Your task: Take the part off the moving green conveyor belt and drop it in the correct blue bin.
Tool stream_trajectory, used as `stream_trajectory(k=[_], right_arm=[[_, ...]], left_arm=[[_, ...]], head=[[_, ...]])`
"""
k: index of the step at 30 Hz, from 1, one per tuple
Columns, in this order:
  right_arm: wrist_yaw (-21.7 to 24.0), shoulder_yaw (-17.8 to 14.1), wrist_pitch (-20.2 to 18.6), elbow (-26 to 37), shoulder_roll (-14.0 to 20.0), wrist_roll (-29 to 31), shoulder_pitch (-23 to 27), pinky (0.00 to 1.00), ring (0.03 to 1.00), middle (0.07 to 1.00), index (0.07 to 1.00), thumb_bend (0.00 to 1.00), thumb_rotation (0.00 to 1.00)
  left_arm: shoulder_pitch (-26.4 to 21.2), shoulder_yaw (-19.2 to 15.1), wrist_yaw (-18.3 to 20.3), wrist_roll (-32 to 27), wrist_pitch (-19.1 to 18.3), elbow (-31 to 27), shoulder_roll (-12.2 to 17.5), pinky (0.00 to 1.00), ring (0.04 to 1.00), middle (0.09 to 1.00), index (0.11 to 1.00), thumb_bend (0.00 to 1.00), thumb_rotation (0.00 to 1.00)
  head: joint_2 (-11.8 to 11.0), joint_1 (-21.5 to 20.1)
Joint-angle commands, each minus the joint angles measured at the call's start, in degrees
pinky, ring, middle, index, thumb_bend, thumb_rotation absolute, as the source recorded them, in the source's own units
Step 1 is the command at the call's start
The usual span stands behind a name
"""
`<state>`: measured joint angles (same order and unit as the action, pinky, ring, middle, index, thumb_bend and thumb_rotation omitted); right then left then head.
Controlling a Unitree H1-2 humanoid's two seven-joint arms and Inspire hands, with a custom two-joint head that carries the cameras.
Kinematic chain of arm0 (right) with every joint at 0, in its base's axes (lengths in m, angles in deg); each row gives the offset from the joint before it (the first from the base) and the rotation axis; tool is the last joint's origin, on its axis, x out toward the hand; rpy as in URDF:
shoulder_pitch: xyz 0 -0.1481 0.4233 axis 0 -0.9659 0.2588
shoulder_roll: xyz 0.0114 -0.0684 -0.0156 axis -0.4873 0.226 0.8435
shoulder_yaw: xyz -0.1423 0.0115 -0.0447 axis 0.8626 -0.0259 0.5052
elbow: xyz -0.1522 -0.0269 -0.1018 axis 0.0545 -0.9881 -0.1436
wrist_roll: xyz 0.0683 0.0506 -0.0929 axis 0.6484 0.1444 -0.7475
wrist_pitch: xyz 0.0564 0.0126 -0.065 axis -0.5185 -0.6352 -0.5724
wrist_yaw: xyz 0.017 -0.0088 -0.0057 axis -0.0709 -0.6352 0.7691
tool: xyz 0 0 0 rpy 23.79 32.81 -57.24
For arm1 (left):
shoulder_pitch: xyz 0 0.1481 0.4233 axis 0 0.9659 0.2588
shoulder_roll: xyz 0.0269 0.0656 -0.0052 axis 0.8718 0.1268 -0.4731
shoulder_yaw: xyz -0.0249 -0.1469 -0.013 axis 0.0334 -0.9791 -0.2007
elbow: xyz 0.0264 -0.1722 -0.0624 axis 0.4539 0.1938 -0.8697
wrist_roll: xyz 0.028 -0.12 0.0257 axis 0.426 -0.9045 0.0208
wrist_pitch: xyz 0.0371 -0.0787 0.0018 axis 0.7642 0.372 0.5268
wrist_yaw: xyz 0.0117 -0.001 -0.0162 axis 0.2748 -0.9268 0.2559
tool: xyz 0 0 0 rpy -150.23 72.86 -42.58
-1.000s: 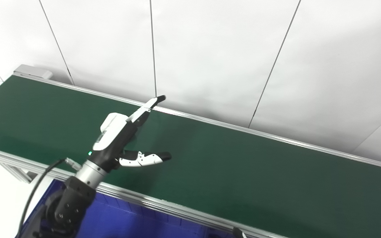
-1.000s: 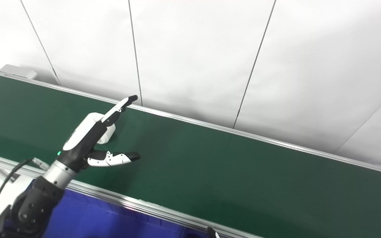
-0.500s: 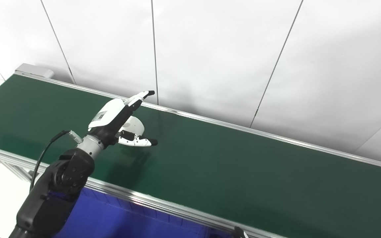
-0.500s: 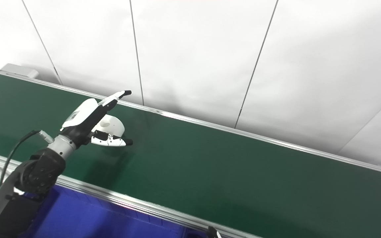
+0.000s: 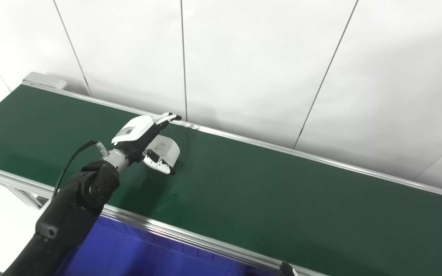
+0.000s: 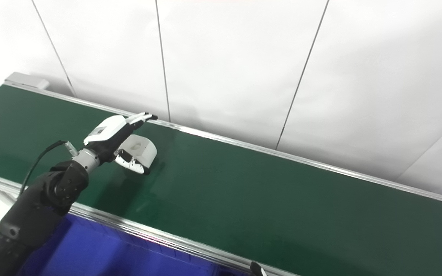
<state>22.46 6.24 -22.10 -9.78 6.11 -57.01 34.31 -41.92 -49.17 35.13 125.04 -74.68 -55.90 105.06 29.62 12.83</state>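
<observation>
Matt dark green conveyor belt (image 5: 267, 199), smooth, edged by shiny brushed-metal rails (image 5: 190, 239); the white part (image 5: 166, 150) looks like smooth plastic; left hand (image 5: 144, 143) has a glossy white shell over black; blue bin (image 5: 136, 258) looks like hard plastic

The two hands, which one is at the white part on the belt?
The left hand: it reaches over the green belt around the white part. Only a dark tip of the right hand shows at the bottom edge.
</observation>
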Motion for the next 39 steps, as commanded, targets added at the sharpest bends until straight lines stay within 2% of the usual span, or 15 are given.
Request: stream_trajectory(k=[1, 6, 8, 10, 11, 12, 13, 16, 23, 30, 33, 36, 37, 38, 39], right_arm=[[-1.37, 0.39, 3.58, 2.05, 0.26, -0.16, -0.50, 0.87, 0.895, 0.922, 0.945, 0.73, 0.77], [-2.74, 1.02, 3.58, 2.02, 0.61, -0.24, -0.33, 0.85, 0.886, 0.912, 0.937, 0.74, 0.77], [-3.00, 1.24, 3.58, 2.03, 0.84, -0.30, -0.32, 0.86, 0.884, 0.906, 0.941, 0.75, 0.78], [-3.40, 1.49, 3.58, 2.03, 0.94, -0.21, -0.21, 0.85, 0.879, 0.899, 0.938, 0.75, 0.77], [-3.66, 1.61, 3.58, 2.04, 0.93, -0.04, -0.18, 0.85, 0.879, 0.899, 0.938, 0.75, 0.77], [-3.89, 1.79, 3.58, 2.07, 0.95, 0.23, -0.16, 0.85, 0.876, 0.895, 0.934, 0.76, 0.77], [-4.06, 1.95, 3.58, 2.08, 1.01, 0.45, -0.14, 0.85, 0.875, 0.891, 0.930, 0.76, 0.76], [-4.31, 2.07, 3.58, 2.28, 1.04, 0.33, -0.34, 0.85, 0.877, 0.889, 0.931, 0.75, 0.76], [-4.23, 1.74, 3.58, 2.59, 0.50, 0.58, -0.84, 0.86, 0.879, 0.886, 0.927, 0.76, 0.76], [-4.41, 1.83, 3.58, 2.82, 0.47, 0.60, -0.65, 0.83, 0.876, 0.890, 0.923, 0.74, 0.74], [-4.62, 1.82, 3.57, 3.30, 0.33, 0.12, -0.81, 0.82, 0.876, 0.891, 0.923, 0.72, 0.74], [-4.68, 1.84, 3.57, 4.25, 0.24, -0.19, -1.03, 0.82, 0.879, 0.892, 0.920, 0.70, 0.72], [-4.74, 1.76, 3.57, 4.61, 0.19, -0.43, -1.14, 0.82, 0.880, 0.894, 0.921, 0.70, 0.72], [-4.77, 1.69, 3.57, 4.85, 0.15, -0.59, -1.22, 0.82, 0.880, 0.896, 0.923, 0.71, 0.72], [-4.48, 1.57, 3.56, 5.33, 0.15, -0.55, -1.43, 0.84, 0.887, 0.901, 0.931, 0.71, 0.73]], left_arm=[[-2.80, 0.40, -2.18, 1.18, 0.77, 0.59, 1.43, 0.96, 0.987, 0.986, 0.877, 0.88, 0.00], [-4.45, 2.10, -3.37, 2.21, 0.38, 4.51, 0.88, 0.96, 0.978, 0.975, 0.854, 0.82, 0.00], [-4.89, 2.31, -4.38, 1.85, 0.96, 5.90, 0.51, 0.94, 0.942, 0.929, 0.829, 0.79, 0.00], [-5.32, 1.82, -5.61, -0.01, 1.89, 7.58, -0.50, 0.68, 0.787, 0.827, 0.781, 0.69, 0.00], [-5.58, 1.83, -6.26, -0.59, 2.37, 8.50, -0.95, 0.66, 0.778, 0.822, 0.778, 0.68, 0.00], [-5.80, 1.99, -6.98, -0.76, 2.75, 9.24, -1.29, 0.56, 0.627, 0.750, 0.735, 0.58, 0.00], [-5.99, 2.25, -7.77, -0.60, 3.17, 9.90, -1.48, 0.48, 0.505, 0.624, 0.678, 0.53, 0.00], [-6.38, 2.77, -10.25, -0.14, 4.15, 11.66, -2.09, 0.34, 0.381, 0.503, 0.561, 0.50, 0.00], [-5.54, 2.55, -10.56, -1.37, 2.07, 10.25, -2.84, 0.32, 0.378, 0.483, 0.524, 0.50, 0.00], [-3.13, 1.96, -8.60, -3.09, -0.45, 4.25, -2.40, 0.29, 0.359, 0.469, 0.530, 0.49, 0.00], [0.38, 0.17, -7.81, -5.11, -1.47, -2.88, -2.66, 0.30, 0.361, 0.471, 0.529, 0.49, 0.00], [3.67, -1.50, -6.04, -7.12, -4.04, -10.10, -3.22, 0.25, 0.344, 0.446, 0.531, 0.49, 0.00], [5.33, -2.17, -5.36, -8.52, -4.46, -13.09, -3.47, 0.25, 0.343, 0.448, 0.532, 0.49, 0.00], [6.49, -2.62, -4.87, -9.51, -4.77, -15.16, -3.64, 0.26, 0.347, 0.458, 0.534, 0.49, 0.00], [8.14, -3.11, -4.45, -10.98, -4.24, -17.47, -3.67, 0.30, 0.358, 0.475, 0.531, 0.49, 0.00]], head=[[0.03, -0.07], [0.10, 0.06], [0.21, 0.03], [0.21, 0.03], [0.21, 0.03], [0.39, 0.01], [0.39, 0.01], [0.69, 0.02], [1.33, -0.03], [1.97, -0.16], [3.85, -0.80], [5.33, -1.30], [7.20, -1.88], [7.20, -1.88], [9.18, -2.90]])
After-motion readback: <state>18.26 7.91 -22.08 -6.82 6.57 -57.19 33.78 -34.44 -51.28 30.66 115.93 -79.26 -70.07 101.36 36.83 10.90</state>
